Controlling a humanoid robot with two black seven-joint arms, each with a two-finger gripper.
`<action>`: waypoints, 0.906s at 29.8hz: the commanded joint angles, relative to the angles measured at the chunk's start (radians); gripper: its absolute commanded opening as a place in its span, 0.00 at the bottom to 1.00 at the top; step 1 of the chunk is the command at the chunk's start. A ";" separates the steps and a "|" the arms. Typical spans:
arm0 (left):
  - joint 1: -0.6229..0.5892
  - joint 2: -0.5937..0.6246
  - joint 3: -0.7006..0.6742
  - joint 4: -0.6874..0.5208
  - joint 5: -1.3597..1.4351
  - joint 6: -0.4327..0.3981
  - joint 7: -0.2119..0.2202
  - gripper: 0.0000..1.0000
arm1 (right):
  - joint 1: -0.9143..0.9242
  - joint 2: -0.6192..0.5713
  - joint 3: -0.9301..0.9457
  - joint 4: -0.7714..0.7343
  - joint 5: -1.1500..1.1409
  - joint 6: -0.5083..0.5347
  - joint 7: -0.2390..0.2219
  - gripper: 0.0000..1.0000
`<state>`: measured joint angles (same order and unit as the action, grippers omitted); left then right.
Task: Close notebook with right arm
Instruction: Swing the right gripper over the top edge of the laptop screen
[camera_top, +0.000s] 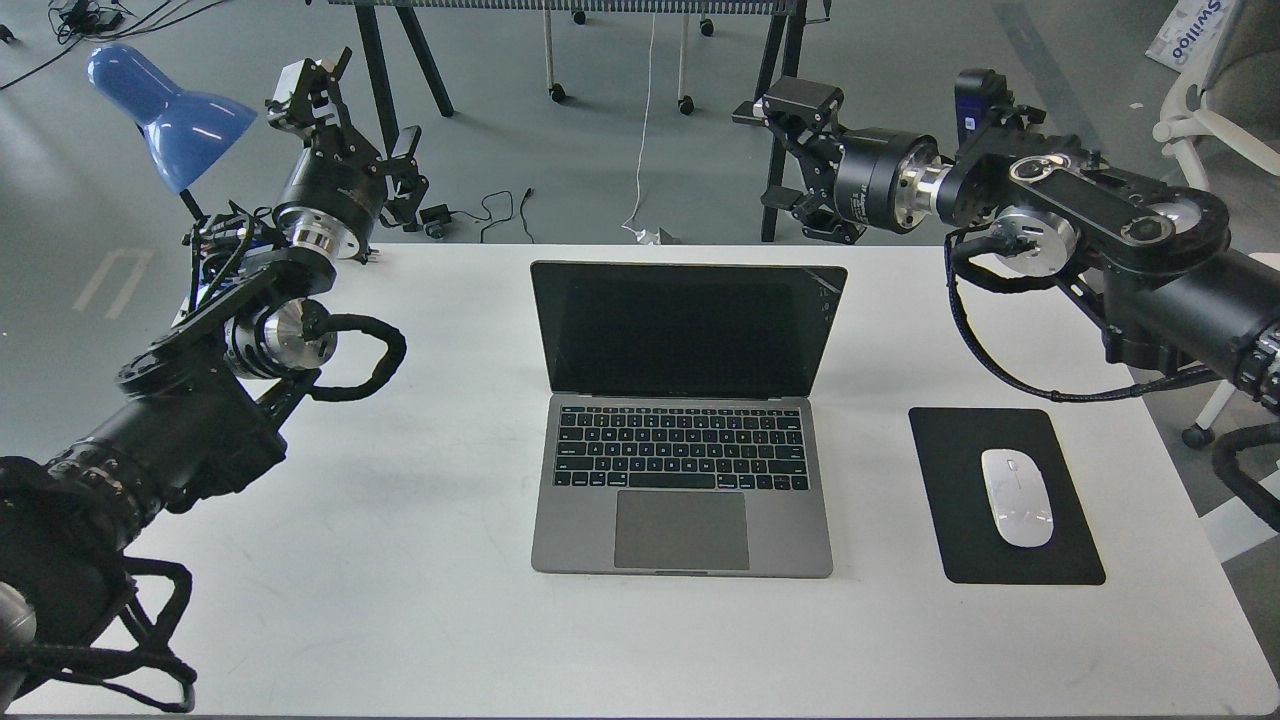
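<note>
The notebook is a grey laptop lying open in the middle of the white table. Its dark screen stands upright and faces me. My right gripper is open and points left. It hangs behind and above the screen's top right corner, clear of the lid, with nothing between its fingers. My left gripper is open and empty, raised over the table's far left corner.
A black mouse pad with a white mouse lies right of the laptop. A blue desk lamp stands at the far left. Dark table legs and cables are on the floor behind the table.
</note>
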<state>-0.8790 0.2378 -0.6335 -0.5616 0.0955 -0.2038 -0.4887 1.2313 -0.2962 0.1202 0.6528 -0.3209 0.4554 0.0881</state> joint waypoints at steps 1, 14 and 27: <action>0.000 0.000 0.000 0.000 0.000 0.001 0.000 1.00 | -0.021 -0.003 -0.004 0.001 -0.001 0.003 -0.001 1.00; 0.000 0.000 0.000 0.000 0.000 0.000 0.000 1.00 | -0.045 -0.014 -0.045 0.050 -0.003 0.033 0.001 1.00; 0.000 0.000 0.000 0.000 -0.002 0.001 0.000 1.00 | -0.050 -0.109 -0.177 0.294 -0.092 0.033 0.001 1.00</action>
<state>-0.8789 0.2379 -0.6335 -0.5613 0.0936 -0.2028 -0.4887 1.1823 -0.3900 -0.0421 0.9004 -0.3857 0.4889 0.0893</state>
